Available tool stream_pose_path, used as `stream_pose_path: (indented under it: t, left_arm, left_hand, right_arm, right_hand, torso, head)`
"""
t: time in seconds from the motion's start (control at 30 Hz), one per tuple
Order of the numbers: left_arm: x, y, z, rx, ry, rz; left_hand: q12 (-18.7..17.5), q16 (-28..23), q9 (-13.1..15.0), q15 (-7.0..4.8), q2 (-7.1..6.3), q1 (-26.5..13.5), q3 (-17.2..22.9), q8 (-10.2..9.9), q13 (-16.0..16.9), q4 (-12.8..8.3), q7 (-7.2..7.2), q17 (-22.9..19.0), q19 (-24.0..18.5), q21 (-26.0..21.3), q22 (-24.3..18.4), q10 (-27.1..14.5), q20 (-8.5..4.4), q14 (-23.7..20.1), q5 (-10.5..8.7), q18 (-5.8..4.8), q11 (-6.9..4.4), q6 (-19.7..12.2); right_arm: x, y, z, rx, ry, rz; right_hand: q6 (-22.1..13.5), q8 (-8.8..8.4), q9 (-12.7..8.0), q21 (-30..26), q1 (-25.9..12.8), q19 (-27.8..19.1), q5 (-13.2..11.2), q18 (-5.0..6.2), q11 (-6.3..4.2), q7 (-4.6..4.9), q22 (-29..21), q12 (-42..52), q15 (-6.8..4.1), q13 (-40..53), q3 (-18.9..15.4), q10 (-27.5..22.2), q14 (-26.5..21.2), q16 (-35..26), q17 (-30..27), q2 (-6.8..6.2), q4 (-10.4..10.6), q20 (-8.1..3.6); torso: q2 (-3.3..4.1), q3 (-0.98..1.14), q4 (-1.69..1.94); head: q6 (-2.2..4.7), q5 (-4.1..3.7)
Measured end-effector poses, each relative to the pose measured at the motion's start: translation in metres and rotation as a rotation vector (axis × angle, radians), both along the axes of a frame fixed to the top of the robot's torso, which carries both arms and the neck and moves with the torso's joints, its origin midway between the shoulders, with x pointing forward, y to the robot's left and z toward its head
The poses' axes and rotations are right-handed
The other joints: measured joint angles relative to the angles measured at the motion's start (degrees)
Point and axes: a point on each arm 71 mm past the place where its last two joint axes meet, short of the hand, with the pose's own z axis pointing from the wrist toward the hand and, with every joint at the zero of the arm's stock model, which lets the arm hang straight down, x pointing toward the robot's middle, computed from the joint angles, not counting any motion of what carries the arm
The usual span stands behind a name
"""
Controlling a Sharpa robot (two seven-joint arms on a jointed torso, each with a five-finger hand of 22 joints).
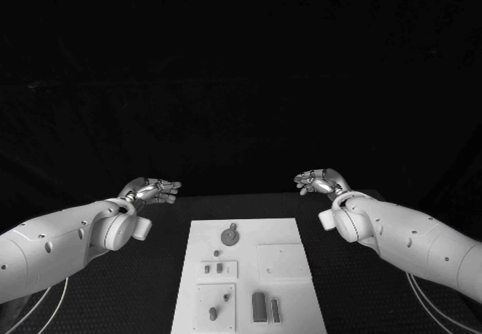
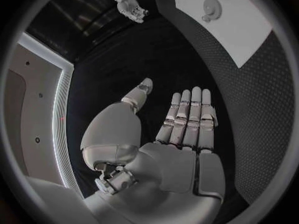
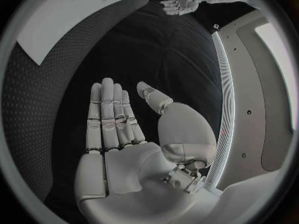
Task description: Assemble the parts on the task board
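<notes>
This looks like a robotics lab or test bench, not a home or shop. A black table (image 1: 120, 292) with a fine dotted mat fills the lower half of the head view, and black backdrop closes off the whole upper half. At lower centre lies a white task board (image 1: 291, 229) with small parts set in recessed panels (a purpose-made test fixture). Thin cables (image 1: 38, 300) trail at the lower left.

Smooth matt white task board (image 1: 248, 229), dotted rough-textured black table (image 1: 352, 292), glossy metallic left hand (image 2: 187, 119), glossy white arm shells (image 1: 60, 243)
</notes>
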Motion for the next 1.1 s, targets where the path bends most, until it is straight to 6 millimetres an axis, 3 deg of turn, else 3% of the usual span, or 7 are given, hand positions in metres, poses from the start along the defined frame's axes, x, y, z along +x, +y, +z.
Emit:
stream_pose_path:
  t: [0.17, 0.53, 0.57, 0.6, 0.7, 0.8, 1.1]
  left_arm:
    - [0.005, -0.007, 0.002, -0.053, -0.027, -0.005]
    - [0.01, -0.027, 0.004, -0.106, -0.066, -0.05]
    - [0.01, -0.028, 0.004, -0.107, -0.066, -0.051]
    - [0.01, -0.028, 0.004, -0.107, -0.066, -0.051]
    - [0.008, -0.028, 0.002, -0.108, -0.061, -0.05]
    - [0.004, -0.034, -0.002, -0.121, -0.054, -0.057]
    - [-0.035, -0.086, -0.017, -0.222, -0.042, -0.083]
  left_hand:
    - [0.0, -5.14, -0.13, 0.21, 0.34, -0.34, -0.43, -0.81, -2.95, -0.67, -1.55, -1.71, -5.76, 0.0, -4.35, -4.23, 2.23, -6.13, 0.0, -0.3, -1.51, -2.53]
    - [-0.02, -8.07, 0.05, 1.02, 0.58, -2.88, -1.93, -1.55, -6.82, -0.43, -3.36, -2.49, -9.47, 0.0, -8.92, -10.09, 4.13, -9.31, 0.0, -0.29, -2.91, -6.63]
    - [-0.03, -8.88, -0.57, 0.81, 0.77, -4.47, -2.73, -1.99, -7.1, 0.15, -3.57, -3.02, -10.68, 0.0, -10.35, -11.5, 3.87, -10.47, 0.0, -0.29, -3.12, -7.9]
    - [-0.51, -11.67, -3.74, -0.34, 1.09, -11.02, -5.58, -3.71, -7.97, 1.89, -4.31, -5.18, -14.9, -0.5, -15.78, -16.86, 3.04, -14.53, -0.35, -0.29, -3.87, -12.52]
    - [-1.78, -18.92, -12.0, -3.37, 2.28, -27.33, -12.8, -8.07, -10.11, 6.45, -6.18, -10.71, -25.51, -1.75, -29.76, -30.55, 0.85, -24.83, -1.46, -0.29, -5.77, -24.17]
    - [-2.56, -23.67, -17.41, -5.39, 3.01, -37.82, -17.53, -10.94, -11.53, 9.44, -7.4, -14.36, -32.5, -2.54, -39.02, -39.55, -0.61, -31.6, -2.01, -0.29, -6.96, -31.8]
    - [-3.3, -29.18, -23.75, -7.81, 3.83, -50.14, -22.88, -14.14, -13.17, 13.09, -8.82, -18.62, -40.61, -3.22, -49.83, -50.04, -2.3, -39.4, -2.67, -0.28, -8.38, -40.7]
  right_arm:
    - [-0.001, 0.007, -0.01, 0.065, 0.021, 0.034]
    - [-0.004, 0.018, -0.016, 0.126, 0.038, 0.114]
    - [-0.004, 0.018, -0.017, 0.127, 0.04, 0.116]
    - [-0.005, 0.018, -0.018, 0.126, 0.042, 0.116]
    - [-0.006, 0.018, -0.017, 0.127, 0.042, 0.115]
    - [-0.009, 0.021, -0.016, 0.135, 0.042, 0.123]
    - [-0.04, 0.046, -0.014, 0.216, 0.035, 0.148]
  right_hand:
    - [-3.3, -1.21, -1.65, -8.29, -1.33, -10.05, 0.0, -2.53, 2.25, -0.09, -3.95, -11.01, 5.52, -11.79, -1.78, -2.0, -11.16, -13.72, -5.73, 0.79, 0.5, 2.79]
    - [-6.33, -1.65, -3.44, -13.03, -5.14, -14.88, 0.0, -2.66, 2.96, -0.2, -5.41, -17.43, 6.87, -21.05, -7.1, -3.61, -15.68, -19.04, -9.59, 0.43, 2.41, 4.1]
    - [-7.98, -1.89, -4.56, -13.5, -6.86, -16.14, -0.1, -3.12, 2.84, -0.6, -5.96, -17.81, 6.54, -21.66, -8.22, -5.07, -17.04, -19.81, -10.46, 0.54, 2.97, 3.72]
    - [-13.43, -3.14, -8.46, -14.95, -13.33, -20.16, -0.96, -4.68, 1.67, -1.72, -9.97, -18.66, 5.46, -23.5, -11.86, -11.58, -22.18, -22.27, -13.53, 0.75, 4.67, 2.45]
    - [-27.06, -6.42, -18.31, -18.43, -29.11, -30.15, -3.06, -7.6, -1.28, -5.02, -28.83, -20.58, 2.4, -28.0, -20.91, -28.43, -35.22, -28.33, -21.21, 1.27, 8.94, -1.35]
    - [-35.86, -8.54, -24.68, -20.66, -39.04, -36.6, -4.36, -8.98, -3.17, -7.19, -42.24, -21.83, 0.48, -30.91, -26.75, -39.34, -43.68, -32.2, -26.2, 1.6, 11.72, -3.75]
    - [-46.38, -11.02, -32.33, -23.23, -51.03, -44.17, -5.78, -10.32, -5.48, -9.71, -58.47, -23.09, -1.74, -34.39, -33.67, -52.41, -53.78, -36.85, -32.16, 1.97, 15.07, -6.77]
  torso:
    - [-0.39, 0.15, -0.1]
    - [-0.72, 0.55, -0.14]
    - [-0.72, 0.59, -0.1]
    - [-0.72, 0.6, -0.09]
    - [-0.83, 0.58, -0.1]
    - [-1.3, 0.47, -0.1]
    - [-4.74, -0.23, -0.07]
  head:
    - [1.86, 0.36]
    - [3.93, 0.81]
    - [3.98, 0.86]
    - [3.98, 0.86]
    - [3.78, 0.84]
    - [3.1, 0.76]
    - [-0.85, 0.47]
